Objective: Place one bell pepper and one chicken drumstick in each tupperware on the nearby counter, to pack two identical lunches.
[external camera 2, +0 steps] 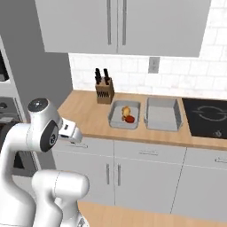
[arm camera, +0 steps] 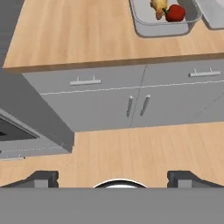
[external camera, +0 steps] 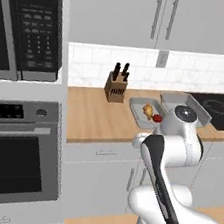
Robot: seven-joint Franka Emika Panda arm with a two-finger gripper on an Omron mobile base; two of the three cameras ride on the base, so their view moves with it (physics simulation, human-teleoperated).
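Hanging spread wide and empty, the gripper (arm camera: 112,177) looks down over the floor in front of the cabinets, well short of the counter (external camera 2: 88,117); both finger tips stand far apart at the bottom of the hand view with nothing between them. The arm is folded back near the base, so nothing is in reach.

All places below are given relative to the knife block (external camera 2: 104,91). Just to its right and slightly nearer the counter edge sits the first tupperware (external camera 2: 114,120), which already holds one chicken drumstick (external camera 2: 126,110) and one bell pepper (external camera 2: 129,119), touching each other. Right of that, farther from the knife block, is the second tupperware (external camera 2: 163,125), which looks bare inside. Beyond it lies the black cooktop (external camera 2: 206,119).

Judgement: one lunch is packed and the second tray still needs its pair. The remaining pepper and drumstick cannot be made out here, so the step in hand is likely going to find and fetch them. To do it well, the jaws should stay spread, the hand should stay clear of the cabinet fronts while travelling, and the packed tray should be left alone.
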